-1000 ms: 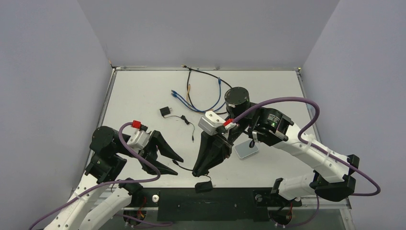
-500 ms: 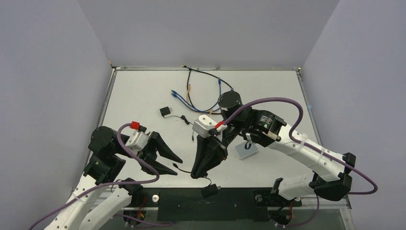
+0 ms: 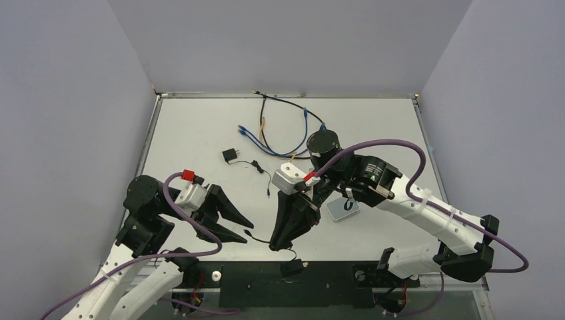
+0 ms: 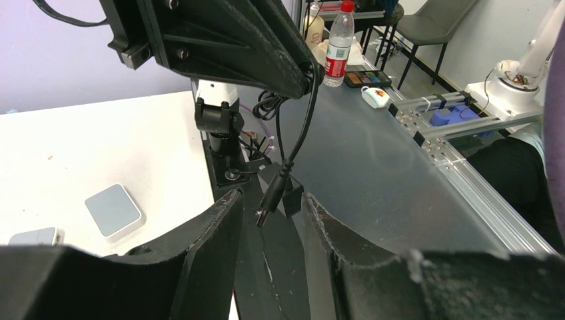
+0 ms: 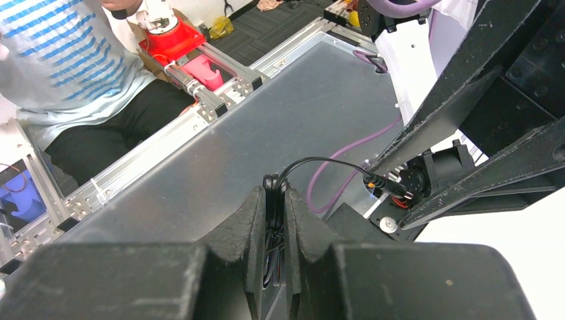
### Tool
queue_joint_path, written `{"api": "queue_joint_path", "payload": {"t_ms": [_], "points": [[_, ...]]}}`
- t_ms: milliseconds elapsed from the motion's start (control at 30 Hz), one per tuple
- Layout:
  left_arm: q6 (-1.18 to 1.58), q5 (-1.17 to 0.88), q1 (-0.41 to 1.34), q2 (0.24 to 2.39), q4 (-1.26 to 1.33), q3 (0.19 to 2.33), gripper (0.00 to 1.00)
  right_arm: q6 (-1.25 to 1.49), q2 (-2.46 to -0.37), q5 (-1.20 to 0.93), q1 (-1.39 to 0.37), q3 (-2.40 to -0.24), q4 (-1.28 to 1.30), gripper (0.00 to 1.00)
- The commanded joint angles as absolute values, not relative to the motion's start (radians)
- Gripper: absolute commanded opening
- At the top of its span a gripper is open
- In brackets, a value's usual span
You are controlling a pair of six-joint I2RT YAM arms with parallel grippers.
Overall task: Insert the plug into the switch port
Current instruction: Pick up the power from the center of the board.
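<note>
My right gripper (image 5: 274, 197) pinches the cable (image 5: 320, 159), hanging the plug (image 4: 273, 195) tip-down between the parted, untouching fingers of my left gripper (image 3: 248, 232).

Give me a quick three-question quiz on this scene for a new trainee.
1. True or false: the right gripper is shut on the black cable.
2. Where is the plug? A) seated in the switch port B) hanging between the left gripper's fingers C) on the floor
3. Fill in: the white switch box lies on the ____.
Key: 1 true; 2 B; 3 table.
</note>
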State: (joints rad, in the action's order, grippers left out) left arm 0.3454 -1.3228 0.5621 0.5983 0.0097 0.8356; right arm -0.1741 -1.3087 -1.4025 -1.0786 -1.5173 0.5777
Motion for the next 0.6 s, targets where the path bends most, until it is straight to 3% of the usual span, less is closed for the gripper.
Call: {"api": "queue_joint_path", "payload": {"t_ms": [0,267,567], "points": [[0.313,-1.332,0.568,0.596,0.002,0.874,0.35,-0.201,-1.256,-1.424,-1.069,-1.513,0.531,0.00],[0.310,-1.333,0.568,0.601,0.002,0.877,0.34,-0.203,-1.251,-1.422,-1.068,-1.511,0.531,0.00],[0.310,-1.341,0.568,0.608,0.002,0.879,0.19,-0.204,-1.257,-1.425,-1.065,-1.514,0.530,0.00]]}}
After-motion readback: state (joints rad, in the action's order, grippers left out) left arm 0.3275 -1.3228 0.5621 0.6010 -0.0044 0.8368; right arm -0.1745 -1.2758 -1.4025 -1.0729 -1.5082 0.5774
